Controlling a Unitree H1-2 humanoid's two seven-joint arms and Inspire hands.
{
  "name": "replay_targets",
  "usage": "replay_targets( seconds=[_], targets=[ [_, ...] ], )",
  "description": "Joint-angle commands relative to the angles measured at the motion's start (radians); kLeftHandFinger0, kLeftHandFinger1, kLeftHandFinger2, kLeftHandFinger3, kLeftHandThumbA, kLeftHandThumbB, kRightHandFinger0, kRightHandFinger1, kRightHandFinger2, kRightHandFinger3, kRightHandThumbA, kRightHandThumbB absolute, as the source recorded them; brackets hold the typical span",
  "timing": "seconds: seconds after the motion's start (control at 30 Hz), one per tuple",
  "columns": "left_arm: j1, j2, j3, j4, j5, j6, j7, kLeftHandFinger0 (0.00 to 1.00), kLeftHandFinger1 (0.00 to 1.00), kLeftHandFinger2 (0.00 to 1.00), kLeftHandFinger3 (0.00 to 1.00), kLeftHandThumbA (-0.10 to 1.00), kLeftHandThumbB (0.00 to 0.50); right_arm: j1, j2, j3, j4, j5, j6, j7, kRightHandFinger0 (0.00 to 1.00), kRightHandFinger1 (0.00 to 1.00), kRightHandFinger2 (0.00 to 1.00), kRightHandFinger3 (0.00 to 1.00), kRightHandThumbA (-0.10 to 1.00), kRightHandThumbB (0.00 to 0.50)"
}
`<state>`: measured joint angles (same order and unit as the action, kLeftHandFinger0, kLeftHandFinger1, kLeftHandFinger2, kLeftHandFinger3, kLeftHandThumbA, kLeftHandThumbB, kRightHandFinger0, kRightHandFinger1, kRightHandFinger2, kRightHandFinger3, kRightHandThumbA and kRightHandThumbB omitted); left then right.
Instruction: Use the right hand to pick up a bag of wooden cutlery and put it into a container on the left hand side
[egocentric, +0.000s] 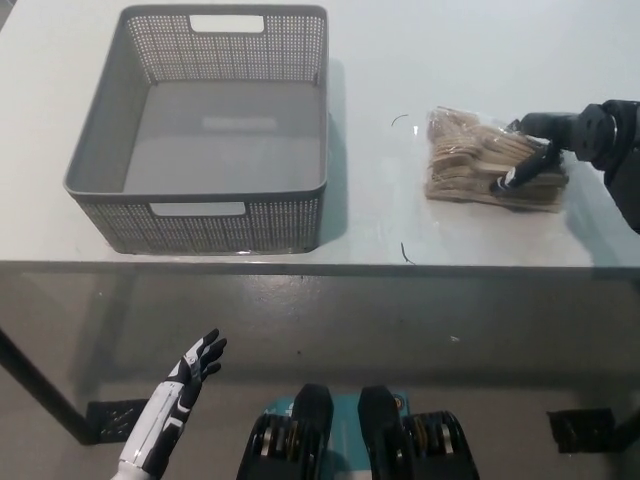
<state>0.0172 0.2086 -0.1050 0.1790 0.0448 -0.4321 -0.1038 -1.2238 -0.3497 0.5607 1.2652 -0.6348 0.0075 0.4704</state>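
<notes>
A clear bag of wooden cutlery (468, 162) lies flat on the white table (400, 90), right of the basket. My black right hand (556, 143) comes in from the right edge and reaches over the bag's right end. One of its fingers (512, 177) lies across the bag's near side and another across its far side; the fingers are apart and the bag still rests on the table. The grey perforated basket (250, 224) stands at the left with nothing inside. My white left hand (180, 393) hangs open below the table's front edge at lower left.
The table's front edge (320, 264) runs across the middle of the picture, with dark floor below it. Two small dark marks (404, 252) lie on the tabletop between the basket and the bag.
</notes>
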Motion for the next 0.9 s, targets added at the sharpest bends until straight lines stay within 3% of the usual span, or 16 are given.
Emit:
replay_targets(
  seconds=[0.0,0.13,0.23,0.33,0.47,0.5,0.57,0.6,0.63,0.67,0.7,0.73,0.77,0.8,0.83,0.87],
  targets=[
    [-0.021,0.016,0.002,-0.017,-0.003,-0.038,-0.015,1.00,1.00,1.00,1.00,1.00,0.347,-0.086,0.013,-0.011,-0.002,0.014,-0.019,-0.026,1.00,1.00,1.00,1.00,0.77,0.500],
    [-0.030,0.019,0.003,-0.017,-0.002,-0.038,-0.014,1.00,1.00,1.00,1.00,1.00,0.345,-0.098,0.026,-0.006,0.026,0.010,-0.020,-0.022,1.00,1.00,1.00,1.00,0.70,0.500],
    [-0.030,0.019,0.004,-0.020,-0.002,-0.038,-0.015,1.00,1.00,1.00,1.00,1.00,0.348,-0.100,0.028,-0.010,0.039,0.021,-0.042,0.010,1.00,1.00,1.00,1.00,0.50,0.415],
    [-0.038,0.022,0.006,-0.017,-0.003,-0.038,-0.012,1.00,1.00,1.00,1.00,1.00,0.340,-0.111,0.042,0.000,0.080,0.014,-0.004,0.046,1.00,1.00,1.00,1.00,0.52,0.495],
    [-0.036,0.022,0.010,-0.018,-0.004,-0.038,-0.011,1.00,1.00,1.00,1.00,1.00,0.360,-0.104,0.049,0.016,0.109,0.001,-0.003,0.050,1.00,1.00,1.00,1.00,0.55,0.500],
    [-0.038,0.021,0.009,-0.018,-0.005,-0.038,-0.010,1.00,1.00,1.00,1.00,1.00,0.357,-0.101,0.048,0.033,0.116,-0.013,-0.018,0.057,1.00,1.00,1.00,1.00,0.51,0.460],
    [-0.039,0.020,0.009,-0.017,-0.006,-0.038,-0.009,1.00,1.00,1.00,1.00,1.00,0.358,-0.098,0.048,0.038,0.126,-0.012,-0.013,0.047,0.84,0.96,1.00,1.00,0.40,0.426],
    [-0.041,0.022,0.010,-0.017,-0.005,-0.038,-0.010,1.00,1.00,1.00,1.00,1.00,0.359,-0.085,0.047,0.032,0.123,-0.008,-0.008,-0.014,0.30,0.43,0.59,0.81,0.10,0.321],
    [-0.042,0.023,0.011,-0.016,-0.003,-0.038,-0.008,1.00,1.00,1.00,1.00,1.00,0.366,-0.062,0.039,0.014,0.112,0.006,-0.043,-0.108,0.16,0.29,0.41,0.53,-0.06,0.269],
    [-0.046,0.025,0.011,-0.016,-0.003,-0.038,-0.009,1.00,1.00,1.00,1.00,1.00,0.368,-0.047,0.033,0.001,0.105,0.013,-0.064,-0.180,0.16,0.23,0.27,0.27,-0.10,0.179],
    [-0.047,0.025,0.011,-0.016,-0.003,-0.038,-0.009,1.00,1.00,1.00,1.00,1.00,0.368,-0.036,0.031,-0.006,0.102,0.015,-0.074,-0.240,0.17,0.21,0.23,0.22,-0.10,0.157],
    [-0.050,0.025,0.011,-0.015,-0.006,-0.038,-0.012,1.00,1.00,1.00,1.00,1.00,0.370,-0.025,0.027,-0.029,0.098,0.031,-0.087,-0.304,0.04,0.04,0.04,0.20,-0.10,0.109],
    [-0.050,0.025,0.011,-0.016,-0.009,-0.038,-0.014,1.00,1.00,1.00,1.00,1.00,0.372,-0.018,0.025,-0.052,0.094,0.050,-0.093,-0.340,0.00,0.04,0.17,0.52,-0.10,0.111],
    [-0.050,0.026,0.012,-0.017,-0.010,-0.038,-0.015,1.00,1.00,1.00,1.00,1.00,0.378,-0.013,0.023,-0.061,0.092,0.055,-0.100,-0.371,0.00,0.09,0.31,0.72,-0.10,0.105],
    [-0.048,0.027,0.013,-0.018,-0.011,-0.038,-0.016,1.00,1.00,1.00,1.00,1.00,0.380,-0.007,0.022,-0.074,0.089,0.059,-0.110,-0.414,0.00,0.33,0.64,0.97,-0.10,0.091],
    [-0.050,0.028,0.012,-0.017,-0.007,-0.038,-0.014,1.00,1.00,1.00,1.00,1.00,0.373,-0.002,0.019,-0.089,0.088,0.069,-0.123,-0.445,0.00,0.51,0.89,1.00,-0.10,0.139]
  ],
)
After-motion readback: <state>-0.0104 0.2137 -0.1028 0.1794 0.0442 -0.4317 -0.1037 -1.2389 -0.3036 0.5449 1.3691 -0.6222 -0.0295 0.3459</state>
